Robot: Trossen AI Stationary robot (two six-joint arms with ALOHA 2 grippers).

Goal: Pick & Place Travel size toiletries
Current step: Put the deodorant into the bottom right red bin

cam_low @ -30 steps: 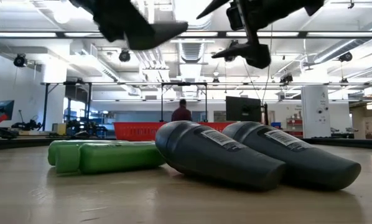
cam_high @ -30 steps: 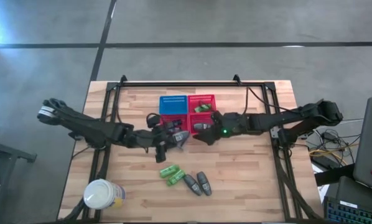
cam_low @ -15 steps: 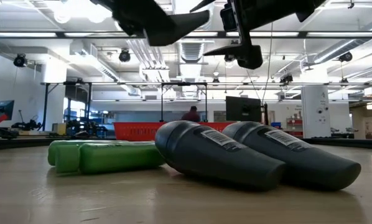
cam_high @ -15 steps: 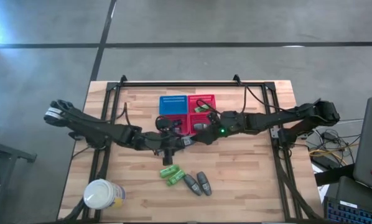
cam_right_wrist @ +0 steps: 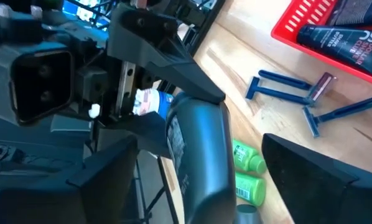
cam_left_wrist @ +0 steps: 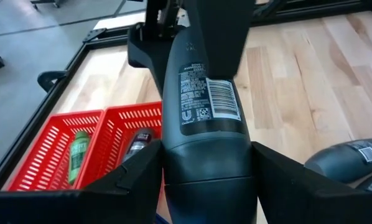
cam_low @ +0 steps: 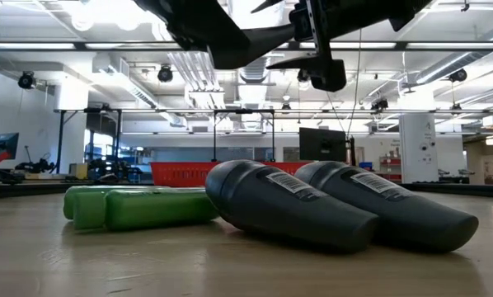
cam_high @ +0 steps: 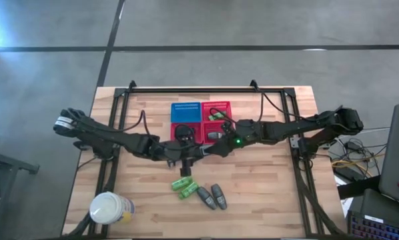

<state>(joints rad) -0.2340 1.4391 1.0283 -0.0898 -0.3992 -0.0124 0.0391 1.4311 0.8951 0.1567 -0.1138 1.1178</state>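
The travel size toiletries were partly sorted. In the high view a green bottle (cam_high: 217, 116) lay in the far red basket (cam_high: 225, 106), and a dark item that I could not identify sat in the near red basket (cam_high: 207, 127). The right wrist view showed a flat black tube (cam_right_wrist: 348, 36) lying in a red basket as well. The blue basket (cam_high: 185, 111) showed nothing I could make out.

One held grey bottle (cam_left_wrist: 204, 106) was in the air over the middle of the counter (cam_high: 266, 193), just in front of the baskets. The left pincer (cam_left_wrist: 204, 183) pinched it at its broad end. The right pincer (cam_right_wrist: 214, 180) had its fingers spread wide on either side of the same bottle, with gaps showing, so it was not gripping. I judged this to be a handover in progress.

Left on the counter were two green bottles (cam_high: 184, 187) lying side by side and two grey bottles (cam_high: 211, 197) just beside them, toward the front edge. By my count, at least five pieces had yet to go in.

The held bottle was dark grey, smooth and rounded, tapering away from its broad end, with a white barcode label on its flank. It probably handles as hard, slick plastic.
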